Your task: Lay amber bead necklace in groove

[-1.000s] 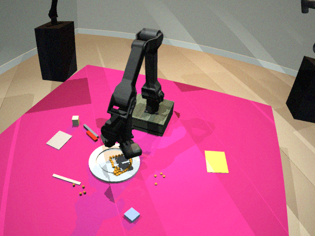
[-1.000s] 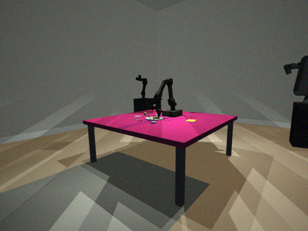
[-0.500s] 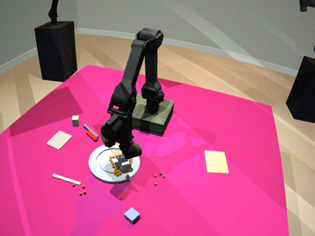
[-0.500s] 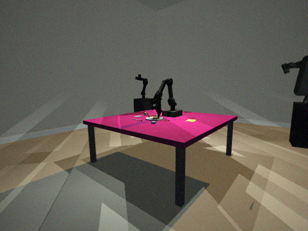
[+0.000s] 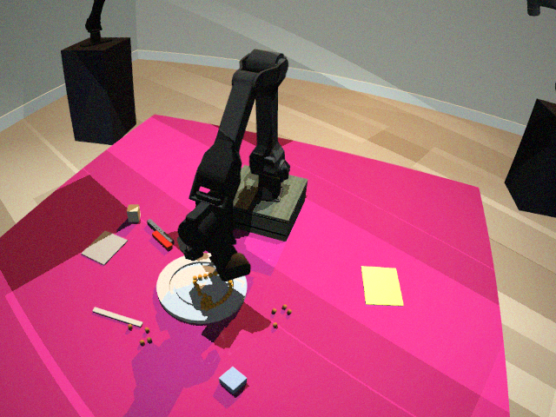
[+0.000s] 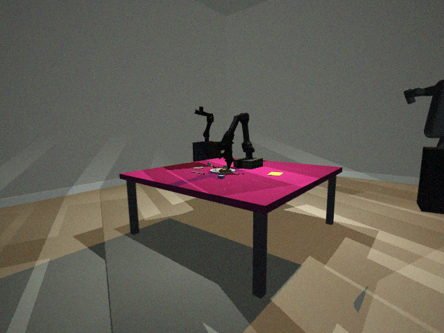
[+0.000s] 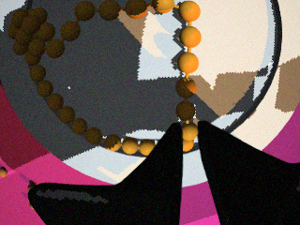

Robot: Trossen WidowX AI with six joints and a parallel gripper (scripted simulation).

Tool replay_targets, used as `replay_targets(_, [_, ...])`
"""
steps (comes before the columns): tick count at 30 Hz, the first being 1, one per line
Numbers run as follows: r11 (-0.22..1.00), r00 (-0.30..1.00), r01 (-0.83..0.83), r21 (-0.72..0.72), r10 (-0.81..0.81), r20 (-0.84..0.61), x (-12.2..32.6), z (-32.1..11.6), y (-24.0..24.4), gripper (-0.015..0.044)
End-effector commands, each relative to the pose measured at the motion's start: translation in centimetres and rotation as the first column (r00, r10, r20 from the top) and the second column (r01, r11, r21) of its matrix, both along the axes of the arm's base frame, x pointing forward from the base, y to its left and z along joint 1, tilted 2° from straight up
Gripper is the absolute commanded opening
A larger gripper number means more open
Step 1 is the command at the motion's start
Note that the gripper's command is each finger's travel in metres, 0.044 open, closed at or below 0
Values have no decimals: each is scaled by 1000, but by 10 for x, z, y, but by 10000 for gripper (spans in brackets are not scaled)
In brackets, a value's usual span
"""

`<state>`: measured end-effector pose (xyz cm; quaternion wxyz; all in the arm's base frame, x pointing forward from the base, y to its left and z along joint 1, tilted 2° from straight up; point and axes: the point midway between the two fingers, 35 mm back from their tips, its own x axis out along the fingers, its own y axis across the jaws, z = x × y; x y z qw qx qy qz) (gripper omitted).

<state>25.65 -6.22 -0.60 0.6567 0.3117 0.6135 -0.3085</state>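
Observation:
The round bead board (image 5: 167,305) (image 7: 234,42) is pale, with a ring groove, partly in shadow. The amber bead necklace (image 5: 205,302) (image 7: 188,63) lies on it as an uneven loop. In the wrist view, its upper left part is bunched in a clump, its right part runs straight inside the ring, and its lower beads lie along the groove line. My gripper (image 7: 188,129) (image 6: 229,167) is low over the board, shut on a bead of the necklace at the loop's lower right corner. In the top view the fingertips are hidden by the gripper's body.
Loose amber beads lie right of the board (image 5: 284,307) and at its front left (image 5: 147,329), by a pale stick (image 5: 117,316). A light blue block (image 5: 233,380) is in front. A yellow sheet (image 5: 381,286) is right. A pale tile (image 5: 105,248), red marker (image 5: 162,240) and cream block (image 5: 133,214) are back left.

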Motion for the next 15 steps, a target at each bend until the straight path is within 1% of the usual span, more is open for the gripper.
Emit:
replay_targets(1, [1000, 1000, 0, 0, 0, 0, 0, 0, 0, 0])
replay_targets(10, [1000, 1000, -7, 3, 7, 2, -1, 6, 1, 0])
replay_targets(15, [1000, 1000, -7, 3, 7, 1, -13, 5, 0, 0])
